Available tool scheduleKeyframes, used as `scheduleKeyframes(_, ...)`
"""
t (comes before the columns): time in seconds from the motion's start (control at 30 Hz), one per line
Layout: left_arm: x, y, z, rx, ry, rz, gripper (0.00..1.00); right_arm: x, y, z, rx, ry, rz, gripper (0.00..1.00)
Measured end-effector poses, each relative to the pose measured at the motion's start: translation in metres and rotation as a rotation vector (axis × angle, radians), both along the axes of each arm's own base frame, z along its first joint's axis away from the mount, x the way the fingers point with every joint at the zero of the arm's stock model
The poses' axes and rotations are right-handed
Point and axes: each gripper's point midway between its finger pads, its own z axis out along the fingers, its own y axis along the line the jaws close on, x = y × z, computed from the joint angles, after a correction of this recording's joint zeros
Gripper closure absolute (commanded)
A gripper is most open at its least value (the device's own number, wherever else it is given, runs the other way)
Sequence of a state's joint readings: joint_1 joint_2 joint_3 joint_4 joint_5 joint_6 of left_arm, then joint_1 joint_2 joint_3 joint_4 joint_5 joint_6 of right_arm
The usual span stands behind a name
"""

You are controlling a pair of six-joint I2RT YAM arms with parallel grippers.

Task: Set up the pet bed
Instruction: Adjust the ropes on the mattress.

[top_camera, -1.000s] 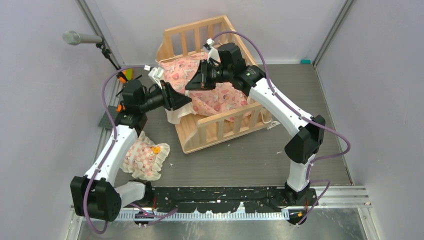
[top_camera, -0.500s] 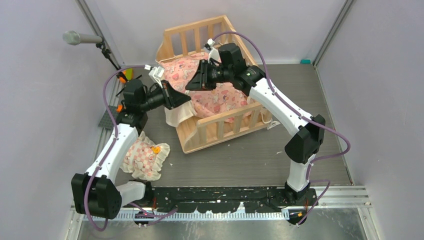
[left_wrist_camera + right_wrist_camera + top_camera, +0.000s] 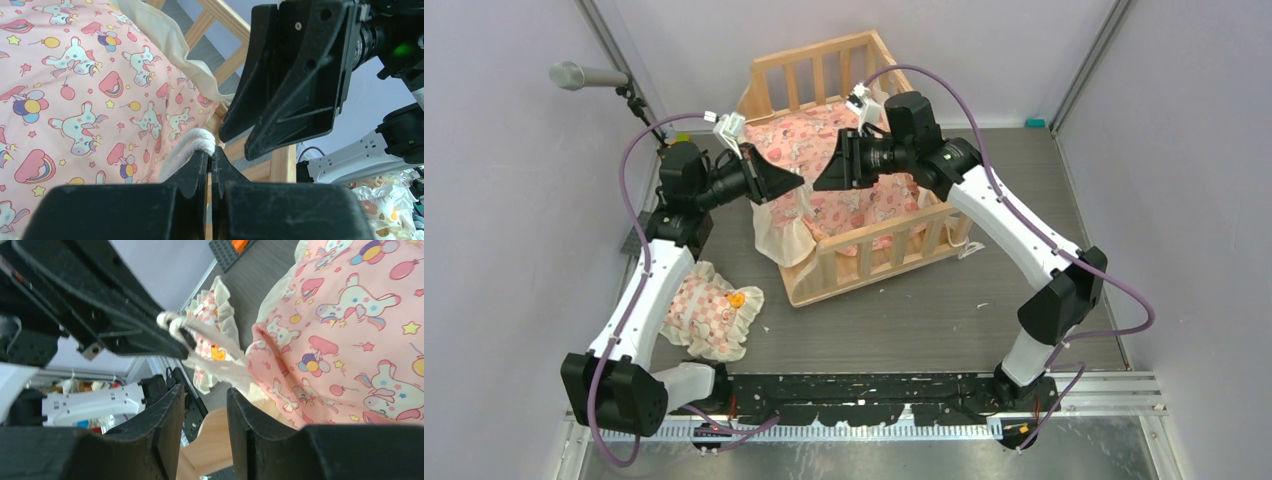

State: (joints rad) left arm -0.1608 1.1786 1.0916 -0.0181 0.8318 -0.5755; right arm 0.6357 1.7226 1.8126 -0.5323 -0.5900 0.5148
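The pale wooden slatted pet bed (image 3: pixel 854 282) sits upper centre. The left gripper (image 3: pixel 211 155) pinches the white cord (image 3: pixel 194 143) of the pink printed cushion (image 3: pixel 75 100); the right gripper (image 3: pixel 205 396) gapes empty. I would pull gently inward, over the rail (image 3: pixel 879 226).

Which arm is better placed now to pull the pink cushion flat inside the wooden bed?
Left, probably: the left gripper is shut on the white cord at the edge of the cushion. The right gripper is open above the pet bed and grips nothing.

Bright even light; wrist fgnd blurry
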Motion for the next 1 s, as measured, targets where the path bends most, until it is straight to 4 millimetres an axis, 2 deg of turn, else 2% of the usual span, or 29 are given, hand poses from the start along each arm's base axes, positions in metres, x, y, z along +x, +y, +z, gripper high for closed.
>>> scheduleKeyframes(0.1, -0.001, 0.000, 0.006, -0.003, -0.003, -0.011, 1.00, -0.012, -0.004, 0.002, 0.000, -0.054, 0.060, 0.58)
scheduleKeyframes(0.23, -0.005, -0.001, 0.004, -0.003, 0.015, -0.034, 1.00, -0.020, -0.006, -0.007, 0.008, -0.134, 0.126, 0.54)
scheduleKeyframes(0.37, -0.010, -0.003, 0.002, -0.005, 0.029, -0.063, 1.00, -0.022, -0.002, -0.022, 0.034, -0.225, 0.190, 0.50)
scheduleKeyframes(0.5, -0.015, -0.005, 0.003, -0.014, 0.038, -0.092, 1.00, -0.021, 0.003, -0.026, 0.076, -0.318, 0.231, 0.49)
scheduleKeyframes(0.77, -0.020, -0.007, 0.004, -0.021, 0.045, -0.122, 1.00, -0.022, 0.014, 0.000, 0.182, -0.482, 0.287, 0.51)
scheduleKeyframes(1.0, -0.022, -0.007, 0.005, -0.026, 0.048, -0.129, 1.00, -0.031, 0.020, 0.009, 0.220, -0.517, 0.329, 0.56)
